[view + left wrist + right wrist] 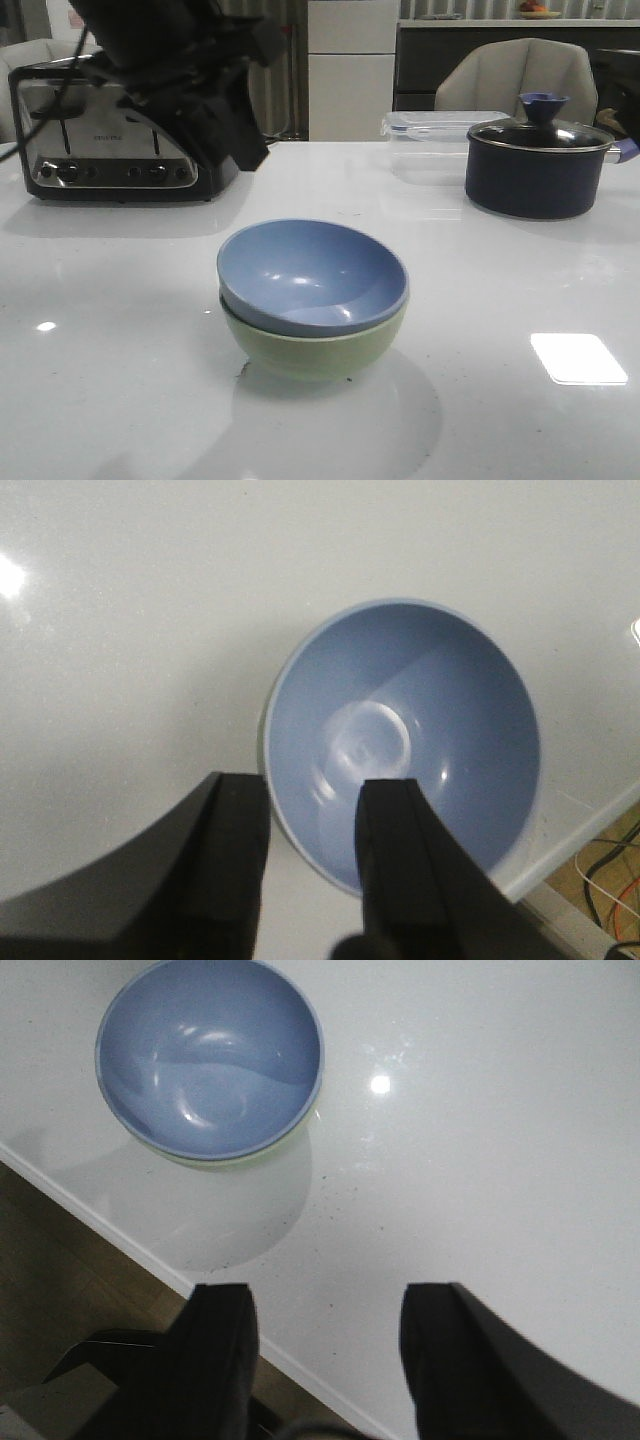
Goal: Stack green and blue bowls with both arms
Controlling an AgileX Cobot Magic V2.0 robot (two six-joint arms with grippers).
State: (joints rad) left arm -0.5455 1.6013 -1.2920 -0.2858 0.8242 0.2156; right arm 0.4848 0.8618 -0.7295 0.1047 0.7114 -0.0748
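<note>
The dusty blue bowl [310, 275] sits nested inside the pale green bowl [320, 355] at the middle of the white table [500, 300], slightly tilted. My left gripper [250, 150] hangs raised over the bowls, open and empty. In the left wrist view its jaws [315, 785] stand apart above the blue bowl's [420, 720] near rim; a sliver of green rim [262, 720] shows. My right gripper [325, 1295] is open and empty over the table's front edge, apart from the blue bowl [210, 1055] with green [265, 1152] under it. It shows partly at the right edge of the front view.
A black and chrome toaster [110, 135] stands at the back left. A dark lidded pot [540, 165] and a clear plastic box [430, 125] stand at the back right, a chair [515, 75] behind them. The table's front edge [100, 1225] runs close by the bowls.
</note>
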